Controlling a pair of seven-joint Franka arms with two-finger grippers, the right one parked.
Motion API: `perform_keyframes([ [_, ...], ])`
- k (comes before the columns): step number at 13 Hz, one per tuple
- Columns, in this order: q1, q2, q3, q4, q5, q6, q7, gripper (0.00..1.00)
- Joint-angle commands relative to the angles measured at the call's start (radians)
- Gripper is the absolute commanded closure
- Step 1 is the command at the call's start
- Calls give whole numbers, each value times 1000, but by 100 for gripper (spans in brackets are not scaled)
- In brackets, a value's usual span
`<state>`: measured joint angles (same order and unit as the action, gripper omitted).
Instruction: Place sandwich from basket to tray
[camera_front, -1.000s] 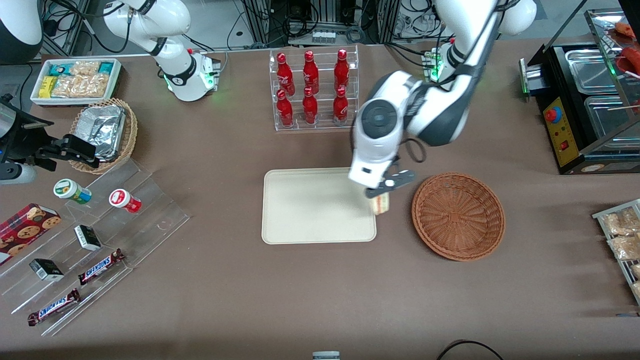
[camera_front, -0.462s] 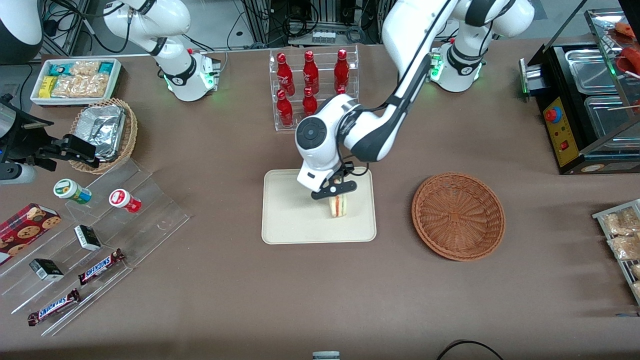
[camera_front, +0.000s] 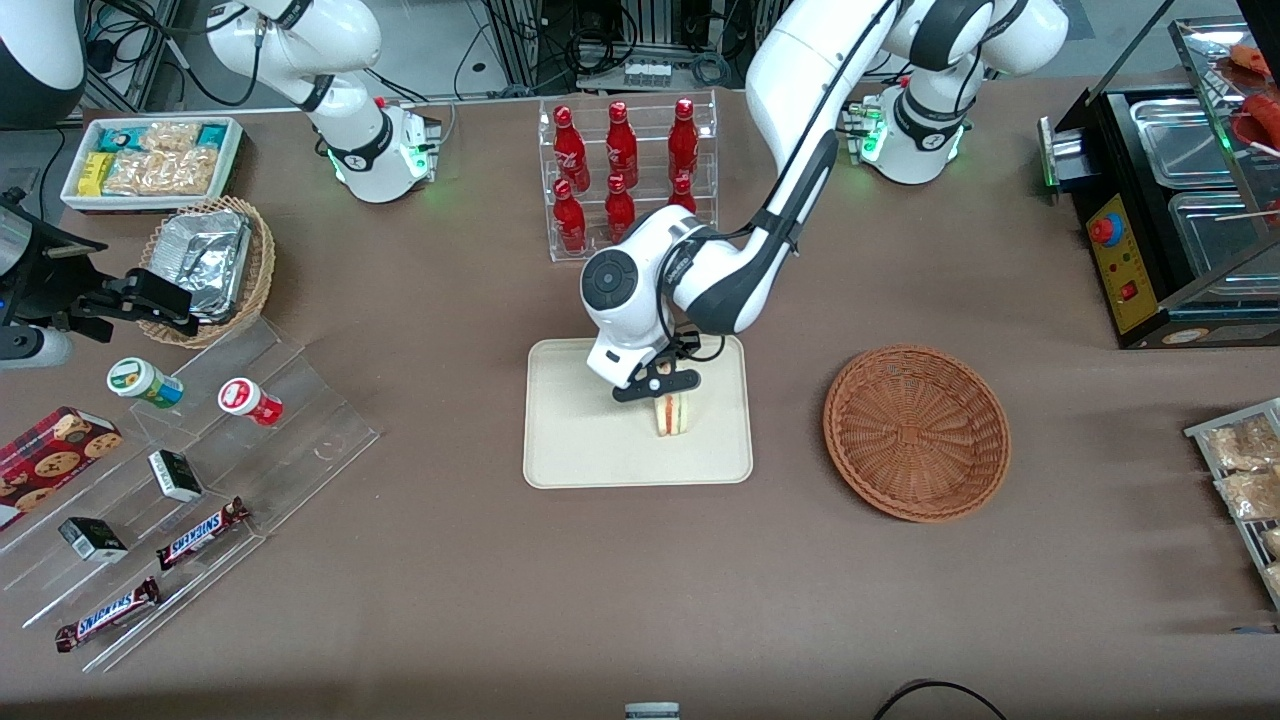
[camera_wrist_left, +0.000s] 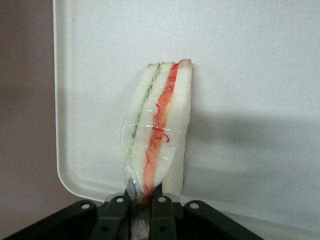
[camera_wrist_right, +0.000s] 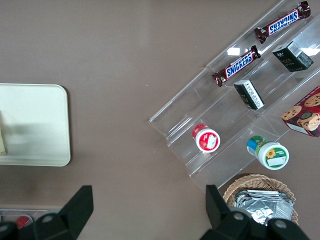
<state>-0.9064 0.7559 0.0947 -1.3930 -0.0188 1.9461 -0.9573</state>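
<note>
The sandwich (camera_front: 673, 413), a wrapped wedge of pale bread with red and green filling layers, hangs upright over the cream tray (camera_front: 575, 440), close to its surface; I cannot tell if it touches. My left gripper (camera_front: 662, 388) is shut on the sandwich's upper corner and its clear wrap. In the left wrist view the sandwich (camera_wrist_left: 160, 125) hangs from the gripper (camera_wrist_left: 142, 212) above the tray (camera_wrist_left: 250, 75). The reddish-brown wicker basket (camera_front: 916, 432) sits beside the tray toward the working arm's end, with nothing in it.
A clear rack of red bottles (camera_front: 625, 175) stands farther from the front camera than the tray. Toward the parked arm's end are a clear stepped shelf (camera_front: 200, 470) with snacks, a tan basket of foil containers (camera_front: 208, 265) and a white bin of packets (camera_front: 150, 160).
My left gripper carried the sandwich from the tray's edge nearest the basket to over the tray, then shifted it slightly and lowered it.
</note>
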Motion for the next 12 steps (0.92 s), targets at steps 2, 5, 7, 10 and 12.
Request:
perform_keyframes([
  [2, -14, 16, 19, 37, 13, -9, 22, 0],
  [5, -6, -44, 25, 38, 10, -26, 17, 0],
  [7, 20, -117, 40, 40, 7, -97, 6, 0],
  [10, 93, -258, 42, 37, 2, -247, 6, 0],
  [12, 147, -353, 43, 31, 7, -387, 28, 0],
])
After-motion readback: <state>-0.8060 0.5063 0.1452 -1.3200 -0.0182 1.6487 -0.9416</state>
